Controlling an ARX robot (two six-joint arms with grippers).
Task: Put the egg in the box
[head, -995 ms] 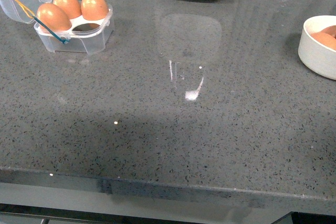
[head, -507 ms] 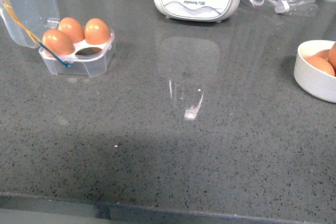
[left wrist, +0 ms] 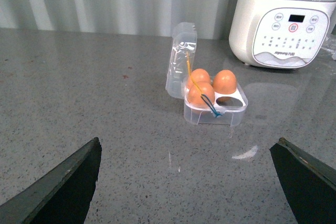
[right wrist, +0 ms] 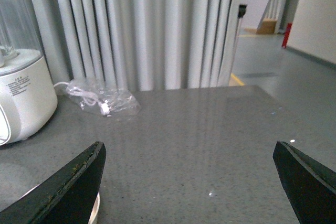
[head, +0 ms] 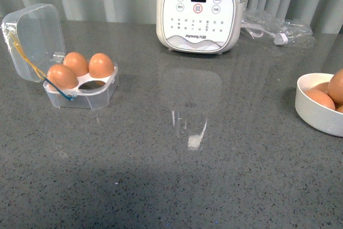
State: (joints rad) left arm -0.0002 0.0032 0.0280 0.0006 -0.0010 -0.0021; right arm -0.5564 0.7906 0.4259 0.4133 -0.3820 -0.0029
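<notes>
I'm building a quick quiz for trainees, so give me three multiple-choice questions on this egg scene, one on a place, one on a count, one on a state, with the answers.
1. Where is the white bowl in the front view?
A. far right
B. far left
C. back centre
2. How many eggs sit in the box?
A. two
B. three
C. four
3. How is the box's lid?
A. shut
B. removed
C. open, tilted up
Answers: 1 A, the right edge cuts it off. 2 B, three places are filled and one slot is empty. 3 C, the clear lid stands up beside the eggs.
</notes>
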